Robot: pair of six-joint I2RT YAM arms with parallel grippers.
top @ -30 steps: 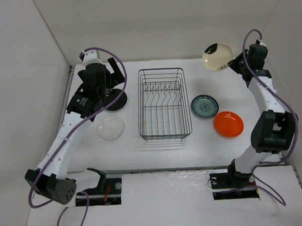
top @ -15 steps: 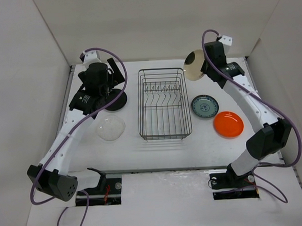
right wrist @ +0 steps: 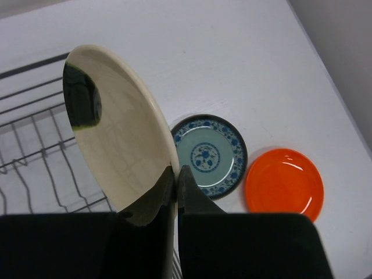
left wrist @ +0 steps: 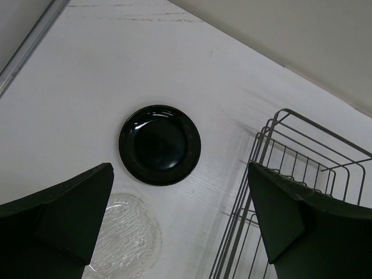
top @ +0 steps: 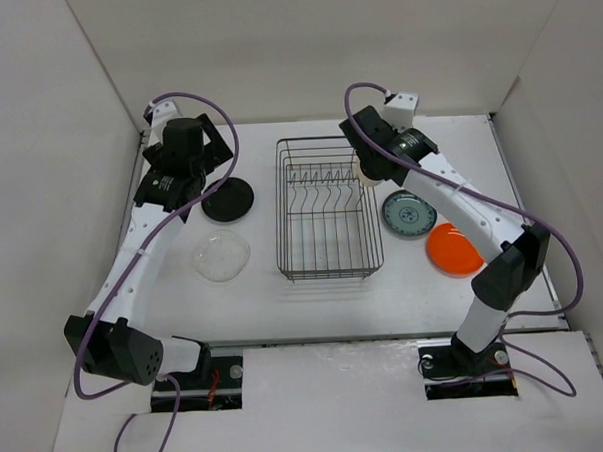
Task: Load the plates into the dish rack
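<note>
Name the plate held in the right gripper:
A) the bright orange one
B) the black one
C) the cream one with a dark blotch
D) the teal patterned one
C: in the right wrist view, the right gripper is pinched on the rim of the cream plate, which is held on edge above the table.

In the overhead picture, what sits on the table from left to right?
Round black plate → black wire dish rack → teal patterned plate → bright orange plate. Left out: the clear glass plate, just in front of the black one, and the held cream plate, overlapping the rack.
</note>
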